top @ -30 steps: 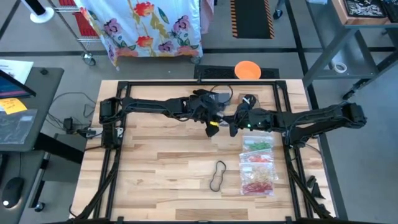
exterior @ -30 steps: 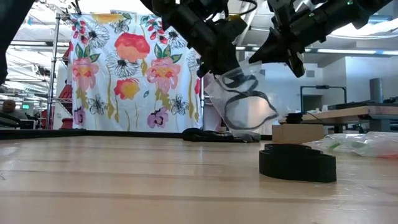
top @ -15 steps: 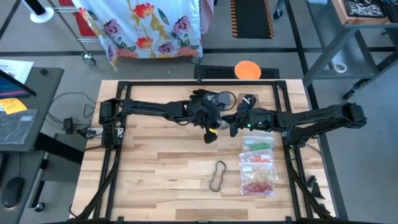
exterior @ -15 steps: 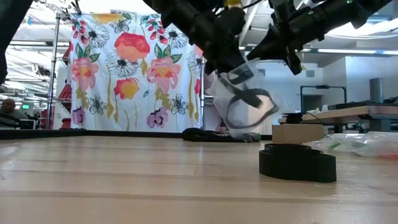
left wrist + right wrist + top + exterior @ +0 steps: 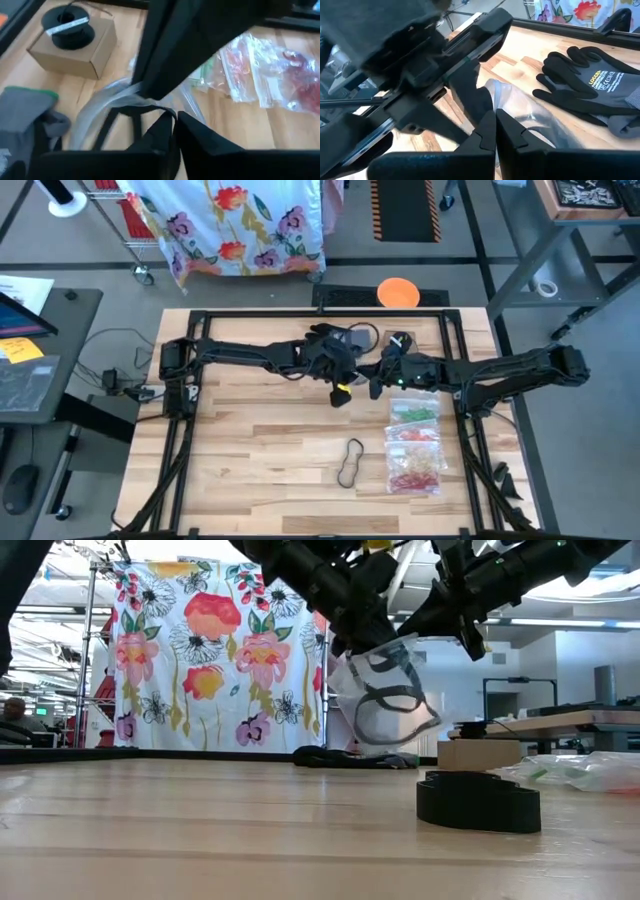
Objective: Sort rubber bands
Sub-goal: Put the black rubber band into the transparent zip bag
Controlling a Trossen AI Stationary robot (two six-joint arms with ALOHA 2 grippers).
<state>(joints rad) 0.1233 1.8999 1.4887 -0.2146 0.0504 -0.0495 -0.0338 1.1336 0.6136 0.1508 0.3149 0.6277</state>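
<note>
Bag [image 5: 385, 690] with black rubber bands [image 5: 385, 700] slightly higher, hanging mouth-up, pinched between left tool [image 5: 365, 640] and closed right tool [image 5: 440, 625].

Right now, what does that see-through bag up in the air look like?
The clear plastic bag hangs above the table between both arms. It looks thin, crinkly and see-through, with black rubber bands looped inside. The left gripper and the right gripper both pinch its top edge, so it dangles without touching the wood.
</note>
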